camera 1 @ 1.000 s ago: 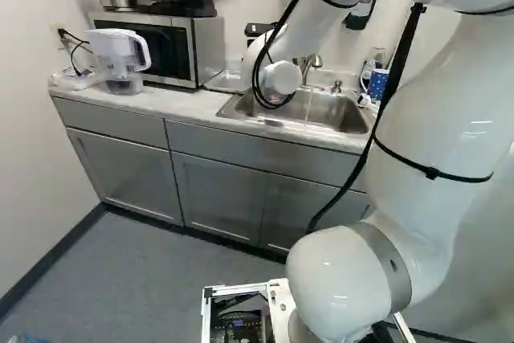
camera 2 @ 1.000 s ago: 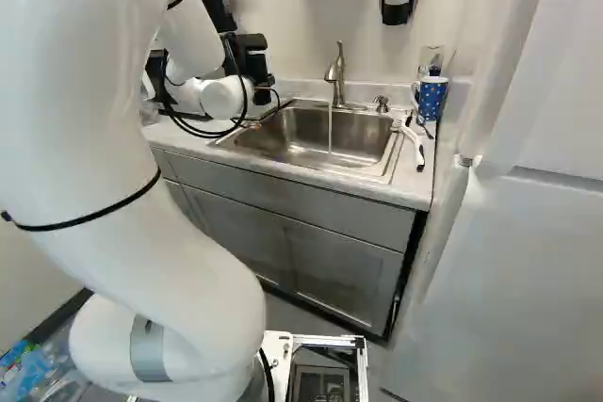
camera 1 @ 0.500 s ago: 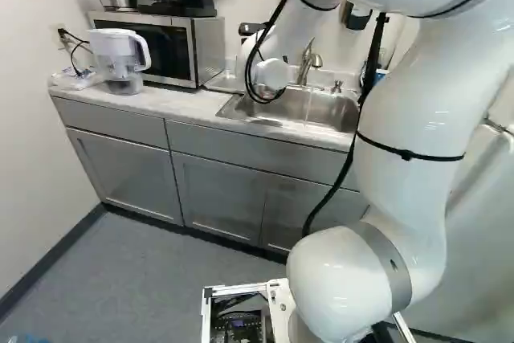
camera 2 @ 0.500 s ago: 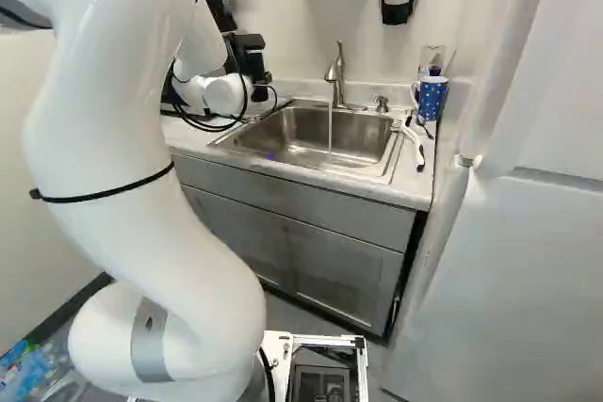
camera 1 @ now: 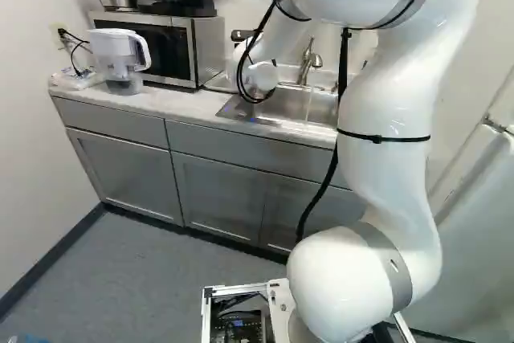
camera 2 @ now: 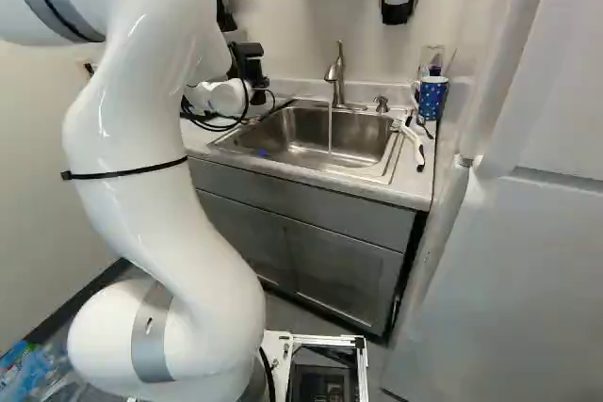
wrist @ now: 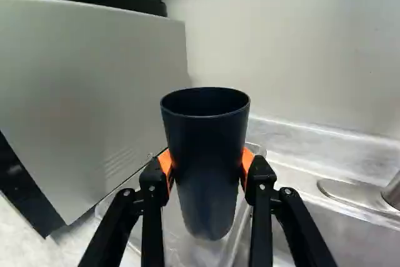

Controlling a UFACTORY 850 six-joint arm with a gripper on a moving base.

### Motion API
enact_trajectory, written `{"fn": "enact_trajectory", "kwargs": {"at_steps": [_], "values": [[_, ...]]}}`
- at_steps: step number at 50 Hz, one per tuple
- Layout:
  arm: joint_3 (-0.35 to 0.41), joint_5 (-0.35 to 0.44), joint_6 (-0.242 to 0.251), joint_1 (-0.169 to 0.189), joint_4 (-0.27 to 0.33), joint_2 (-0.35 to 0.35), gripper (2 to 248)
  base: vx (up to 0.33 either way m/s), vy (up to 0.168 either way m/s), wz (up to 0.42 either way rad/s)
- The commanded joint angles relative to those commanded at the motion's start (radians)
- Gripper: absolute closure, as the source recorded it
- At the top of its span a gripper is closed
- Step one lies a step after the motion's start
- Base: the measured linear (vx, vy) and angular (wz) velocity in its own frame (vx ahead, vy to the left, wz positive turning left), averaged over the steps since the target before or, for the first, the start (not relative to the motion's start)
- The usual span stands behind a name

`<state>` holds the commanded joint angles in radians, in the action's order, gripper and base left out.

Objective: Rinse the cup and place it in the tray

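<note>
The pincer (camera 2: pixel 251 69) is parted to the width of the cup (wrist: pixel 206 154), its orange pads (wrist: pixel 247 161) pressing from both sides around mid-height. The cup is plain, very dark blue, nearly black, with a smooth wall, a round open rim and a narrower base; it looks upright, and its inside is too dark to read. Below the pincer lies a clear tray (wrist: pixel 134 236); whether the cup's base touches it, I cannot tell. Close by on one side of the pincer is the microwave (wrist: pixel 94 92); on the other is the sink (camera 2: pixel 301 143), where water (camera 2: pixel 330 131) runs from the faucet (camera 2: pixel 336 72). Beyond the sink from the pincer stands a blue dotted mug (camera 2: pixel 431 98), and past the microwave a white-lidded pitcher (camera 1: pixel 119 58).
</note>
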<state>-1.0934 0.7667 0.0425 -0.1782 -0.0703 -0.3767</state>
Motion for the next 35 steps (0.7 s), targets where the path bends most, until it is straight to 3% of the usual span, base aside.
{"fn": "enact_trajectory", "kwargs": {"at_steps": [26, 35], "values": [[-0.151, 0.021, 0.0, -0.007, 0.0, -0.168, 127, 0.0, 0.0, 0.0], [-0.155, 0.021, 0.0, -0.007, 0.0, -0.179, 127, 0.0, 0.0, 0.0]]}}
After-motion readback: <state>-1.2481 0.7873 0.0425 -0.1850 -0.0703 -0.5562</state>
